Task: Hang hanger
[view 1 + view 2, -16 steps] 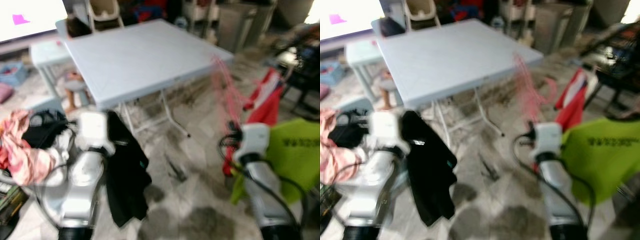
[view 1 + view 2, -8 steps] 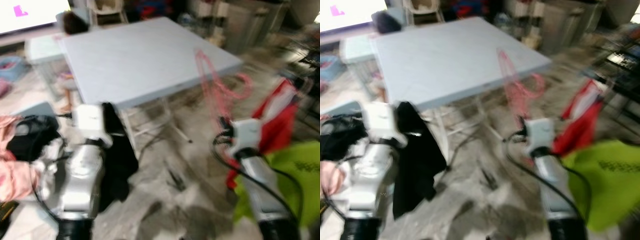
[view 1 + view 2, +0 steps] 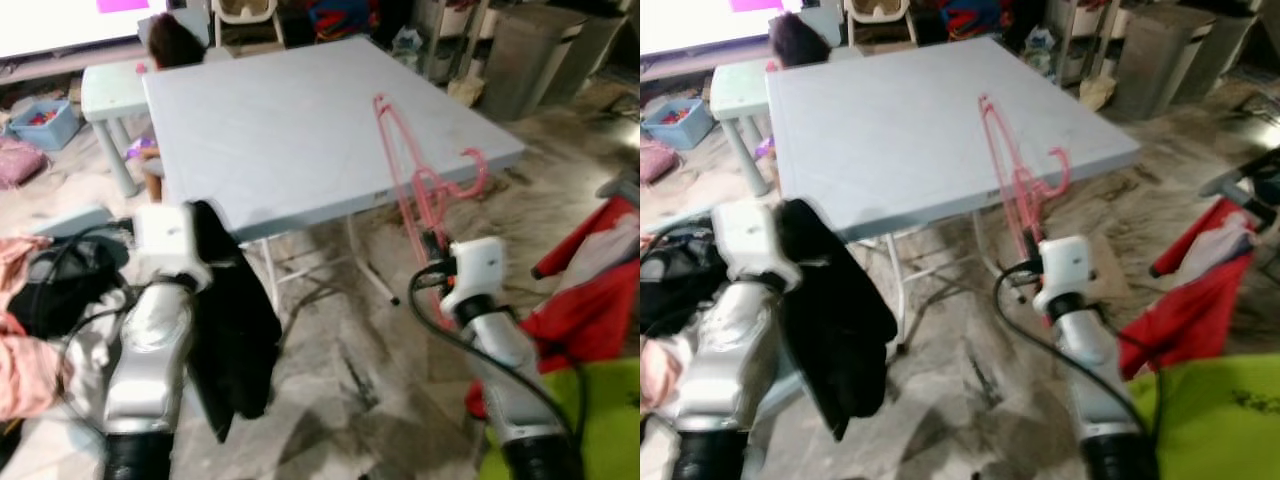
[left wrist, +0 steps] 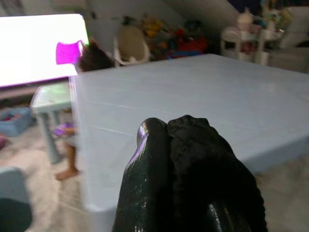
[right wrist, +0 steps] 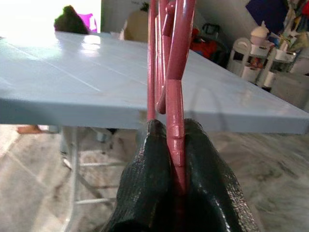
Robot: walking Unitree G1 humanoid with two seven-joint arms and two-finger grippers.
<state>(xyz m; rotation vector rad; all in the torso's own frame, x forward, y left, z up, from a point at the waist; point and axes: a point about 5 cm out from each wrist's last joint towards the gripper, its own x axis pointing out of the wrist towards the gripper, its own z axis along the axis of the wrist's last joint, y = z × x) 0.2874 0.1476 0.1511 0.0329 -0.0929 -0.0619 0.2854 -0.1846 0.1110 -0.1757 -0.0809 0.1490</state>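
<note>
Hanger point(image 3: 415, 170), pink and thin, stands upright in the right gripper point(image 5: 166, 145), whose two black fingers point(image 5: 145, 169) are clenched on its lower bar with no gap between them; its hook point(image 3: 472, 165) curls out toward 3 o'clock, and the frame rises toward 12 o'clock in front of the middle of the table's near edge. That pale table fills the upper middle of the head views, its near edge running from about 9 to 3 o'clock just beyond both wrists, its right corner pointing to 2 o'clock. Under that edge the folding legs point(image 3: 365, 265) stand on marbled floor point(image 3: 340, 370), and bare floor lies open between the two arms down to 6 o'clock. At 3 to 4 o'clock a red garment point(image 3: 590, 280) hangs close beside the right arm, with a lime-green cloth point(image 3: 1210, 410) below it at 5 o'clock, so room on that side is tight. At 9 o'clock a heap of dark and pink clothes point(image 3: 40, 310) crowds the left arm. The left gripper point(image 4: 186, 159) is closed on a black garment point(image 3: 235, 320), which drapes down from it toward 6 o'clock and hangs free of the floor; in the left wrist view the cloth bunches over the fingers, held short of the table's near edge. At 11 o'clock a small stool point(image 3: 110, 90) stands behind the table, with a person's dark hair point(image 3: 175, 40) showing above the far edge; grey bins point(image 3: 535, 45) stand at 1 o'clock, well apart from the table.
</note>
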